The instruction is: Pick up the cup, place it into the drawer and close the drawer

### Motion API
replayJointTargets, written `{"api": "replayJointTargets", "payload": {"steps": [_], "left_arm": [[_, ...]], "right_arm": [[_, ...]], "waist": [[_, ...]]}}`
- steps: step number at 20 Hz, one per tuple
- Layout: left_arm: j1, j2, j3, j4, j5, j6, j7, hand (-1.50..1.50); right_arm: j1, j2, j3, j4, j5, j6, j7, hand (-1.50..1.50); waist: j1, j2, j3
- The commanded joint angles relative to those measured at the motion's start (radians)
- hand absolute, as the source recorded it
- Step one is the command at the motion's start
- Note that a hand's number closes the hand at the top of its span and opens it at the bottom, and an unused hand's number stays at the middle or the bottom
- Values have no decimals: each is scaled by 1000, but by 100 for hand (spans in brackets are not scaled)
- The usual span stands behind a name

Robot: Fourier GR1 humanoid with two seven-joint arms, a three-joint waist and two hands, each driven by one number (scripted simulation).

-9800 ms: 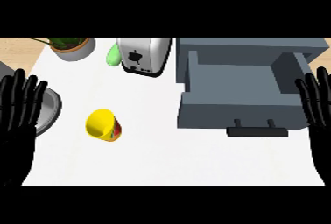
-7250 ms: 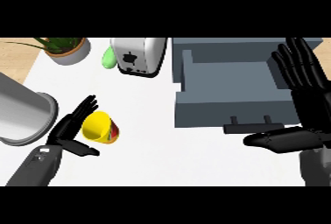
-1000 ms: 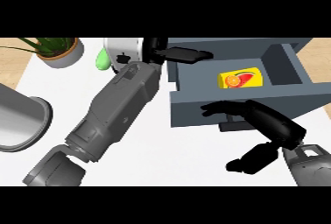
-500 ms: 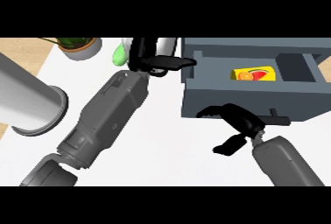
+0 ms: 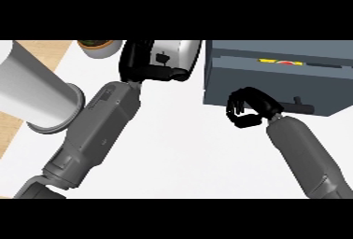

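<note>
The grey drawer [image 5: 276, 84] at the upper right is pushed nearly all the way in. Only a thin slit at its top shows a strip of the yellow and red cup [image 5: 279, 61] inside. My right hand [image 5: 250, 110] has its fingers curled against the drawer's front face, left of the small handle [image 5: 298, 103], and holds nothing. Farther left, my left hand [image 5: 148, 70] lies with relaxed fingers in front of the toaster [image 5: 178, 50], apart from the drawer. Its grey forearm [image 5: 96, 130] runs down to the lower left.
A tall grey cylinder [image 5: 34, 91] lies at the left, over the white counter's [image 5: 186, 154] edge. A plant pot [image 5: 100, 46] stands at the top left beside the toaster. Wooden floor [image 5: 10, 135] shows past the counter's left edge.
The drawer has slid further in, so the cup shows only as a strip. My right hand followed the drawer's front upward. My left hand drew back from the drawer to the toaster.
</note>
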Motion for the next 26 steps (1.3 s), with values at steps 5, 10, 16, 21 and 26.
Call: {"api": "replayJointTargets", "payload": {"steps": [5, 10, 16, 21, 26], "left_arm": [[72, 41, -8, -89, 13, -53, 37, -150], [109, 98, -10, -107, 12, -107, 48, -150], [125, 90, -25, -123, 6, -127, 47, -150], [130, 97, -18, -143, 21, -147, 59, -150], [162, 101, -26, -145, 19, -162, 58, -150]], "right_arm": [[-237, -68, -177, 252, -62, -60, -75, 150], [-255, -124, -229, 268, -94, -67, -72, 150], [-292, -147, -254, 236, -136, -5, -37, 150], [-288, -178, -263, 199, -160, 51, -32, 150], [-272, -202, -280, 165, -190, 94, -22, 150]], "waist": [[55, 20, 4], [67, 25, 4], [94, 37, 3], [106, 35, 2], [113, 38, 2]]}}
